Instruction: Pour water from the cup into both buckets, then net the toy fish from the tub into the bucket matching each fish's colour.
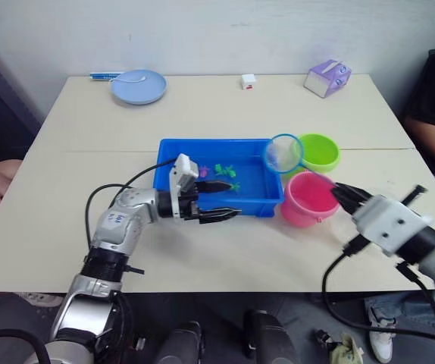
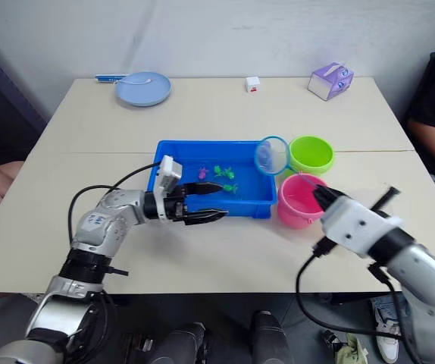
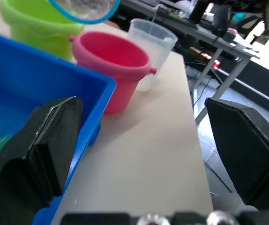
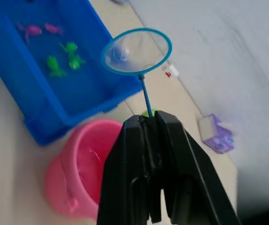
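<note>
**Net held up beside the tub, left claw spread at the tub's near wall**

Head views: left claw [image 1: 221, 201] open wide and holding nothing, one finger over the near wall of the tub [image 1: 173, 152], the other over the counter [image 1: 202, 250] just outside it. Toy fish [image 1: 224, 170] in the tub just beyond this claw, green ones and magenta ones together. Right claw [image 1: 342, 194] closed on the thin handle of the net [image 1: 283, 153], right beside the pink bucket [image 1: 307, 200]. Net hoop raised ahead of this claw, between the tub's end and the green bucket [image 1: 319, 152]. Far behind both claws, near the back edge of the counter: a pale blue plate [image 1: 138, 86], a small white block [image 1: 248, 80], a purple box [image 1: 327, 77]. A person's knee at the left edge, another person at the right edge.

Left wrist view: two black fingers [image 3: 41, 145] far apart, nothing between them. Tub wall next to one finger; ahead, the pink bucket, the green bucket and the clear cup [image 3: 149, 44] just behind the pink one.

Right wrist view: fingers [image 4: 139, 159] pressed together on the net handle, hoop empty ahead of them, over the tub's end. Pink bucket just below the claw, fish farther on in the tub.
</note>
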You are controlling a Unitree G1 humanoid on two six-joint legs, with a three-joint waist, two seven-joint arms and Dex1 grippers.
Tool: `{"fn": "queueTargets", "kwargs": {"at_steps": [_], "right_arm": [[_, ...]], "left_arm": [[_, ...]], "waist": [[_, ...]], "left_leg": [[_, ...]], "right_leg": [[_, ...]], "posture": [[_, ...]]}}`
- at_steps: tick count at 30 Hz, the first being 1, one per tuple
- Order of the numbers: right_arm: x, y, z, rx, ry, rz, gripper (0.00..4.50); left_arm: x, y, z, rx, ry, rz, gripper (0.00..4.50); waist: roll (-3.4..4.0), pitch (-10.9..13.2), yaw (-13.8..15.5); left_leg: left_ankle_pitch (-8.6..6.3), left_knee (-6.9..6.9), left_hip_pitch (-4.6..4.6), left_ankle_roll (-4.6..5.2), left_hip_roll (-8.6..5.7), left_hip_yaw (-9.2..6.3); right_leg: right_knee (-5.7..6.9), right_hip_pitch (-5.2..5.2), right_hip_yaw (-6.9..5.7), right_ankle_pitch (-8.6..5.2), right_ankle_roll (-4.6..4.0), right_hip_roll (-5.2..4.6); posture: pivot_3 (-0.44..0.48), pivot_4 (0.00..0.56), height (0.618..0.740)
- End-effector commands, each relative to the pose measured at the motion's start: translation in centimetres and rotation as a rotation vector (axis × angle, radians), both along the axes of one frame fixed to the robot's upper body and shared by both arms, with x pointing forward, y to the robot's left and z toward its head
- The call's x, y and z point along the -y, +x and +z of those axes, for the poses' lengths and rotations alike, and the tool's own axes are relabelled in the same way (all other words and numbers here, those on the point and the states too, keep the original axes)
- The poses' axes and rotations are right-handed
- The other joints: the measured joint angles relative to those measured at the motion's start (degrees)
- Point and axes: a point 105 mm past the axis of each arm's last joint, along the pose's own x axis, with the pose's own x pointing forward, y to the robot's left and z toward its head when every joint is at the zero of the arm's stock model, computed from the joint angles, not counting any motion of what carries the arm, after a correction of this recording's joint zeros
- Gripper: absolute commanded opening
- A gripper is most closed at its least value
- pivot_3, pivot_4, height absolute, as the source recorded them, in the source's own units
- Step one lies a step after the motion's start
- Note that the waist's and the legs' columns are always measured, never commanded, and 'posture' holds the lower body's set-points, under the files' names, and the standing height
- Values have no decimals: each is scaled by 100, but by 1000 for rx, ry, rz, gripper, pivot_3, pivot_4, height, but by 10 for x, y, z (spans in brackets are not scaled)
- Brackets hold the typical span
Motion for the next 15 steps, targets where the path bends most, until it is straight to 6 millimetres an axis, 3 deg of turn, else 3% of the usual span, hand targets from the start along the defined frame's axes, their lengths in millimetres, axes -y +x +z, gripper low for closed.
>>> {"fn": "queueTargets", "kwargs": {"at_steps": [1, 8, 15], "right_arm": [[-14, 14, -7, -66, 30, 26, 787], [-38, 42, -25, -140, -31, 106, 787], [-53, 66, -36, -109, -135, 162, 787]], "left_arm": [[-22, 1, 14, 58, 2, 91, 4500], [-69, -6, 11, 61, 72, 263, 4500], [-81, -13, 15, 75, 85, 343, 4500]], "waist": [[0, 0, 37], [0, 0, 15], [1, 0, 23]], "left_leg": [[0, 0, -1, 0, 0, -1], [0, -1, -9, 3, -10, -8], [0, -3, -10, 1, -7, -10]], "right_leg": [[-1, 0, -2, 0, 0, 0], [-4, 1, -11, 0, 0, -9], [-3, -4, -17, -1, -1, -8]], "posture": [[0, 150, 740], [0, 150, 740], [0, 150, 740]]}}
